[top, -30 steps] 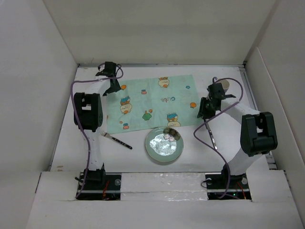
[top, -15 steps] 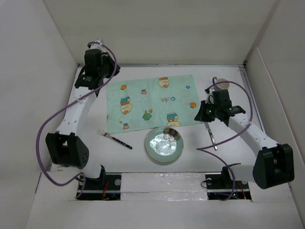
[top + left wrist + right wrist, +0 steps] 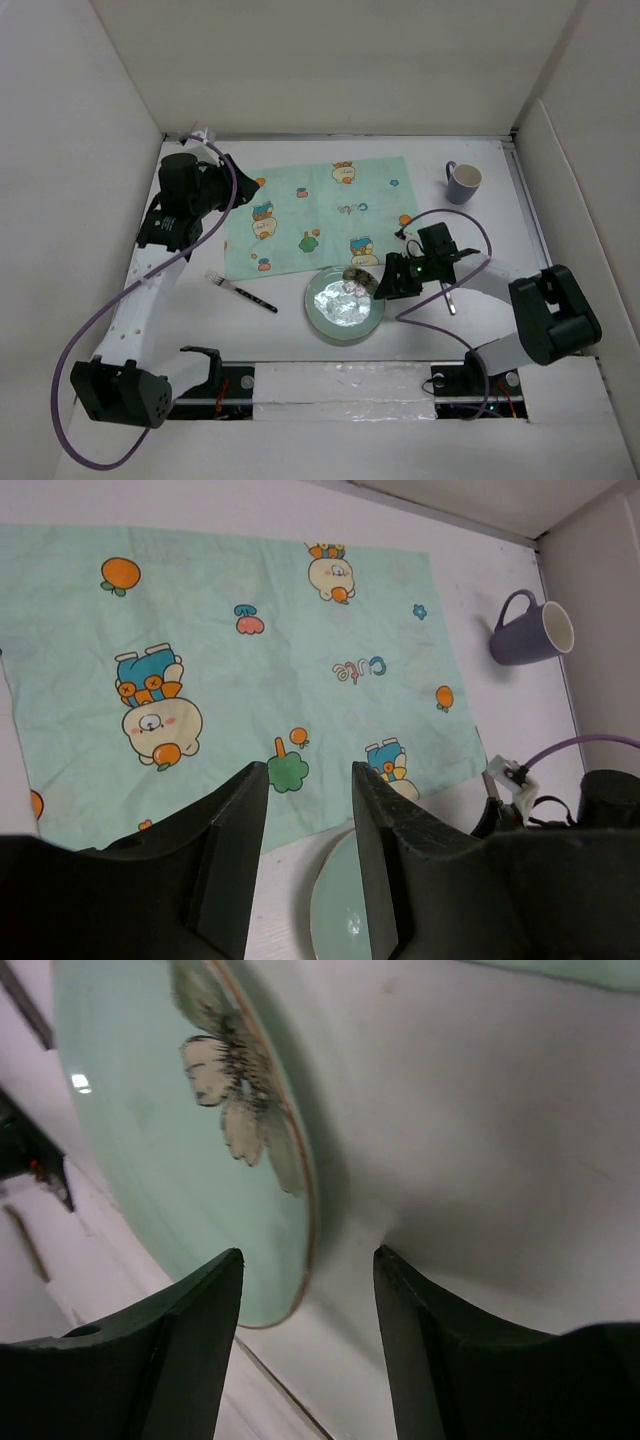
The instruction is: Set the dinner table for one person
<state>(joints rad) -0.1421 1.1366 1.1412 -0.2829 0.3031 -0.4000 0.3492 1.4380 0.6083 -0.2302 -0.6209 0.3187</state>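
White matte dinner table (image 3: 290, 335), walled on three sides, carries everything. Two arms bolted at its near edge.

Left arm: elbow folded low beyond the near left corner, forearm running up the left edge, wrist high over the left end of the placemat (image 3: 320, 215). Left gripper (image 3: 305, 780) parted, nothing between the fingers, cloth showing through the gap.

Right arm: elbow by the right edge, forearm reaching low toward the table's middle. Right gripper (image 3: 308, 1252) spread wide, right rim of the plate (image 3: 343, 305) lying in the gap; contact not discernible.

- One placemat, mint with cartoon print, flat across the far middle.
- One plate, pale green, toward the near edge at the placemat's near border; overlap uncertain.
- One mug (image 3: 463, 182), upright near the far right corner, well apart from the rest.
- One fork (image 3: 240, 290) on bare table off the placemat's near left corner.
- One slim metal utensil (image 3: 449, 300) beneath the right forearm, kind unclear.

Open tabletop along the right edge and between the fork and the near edge.
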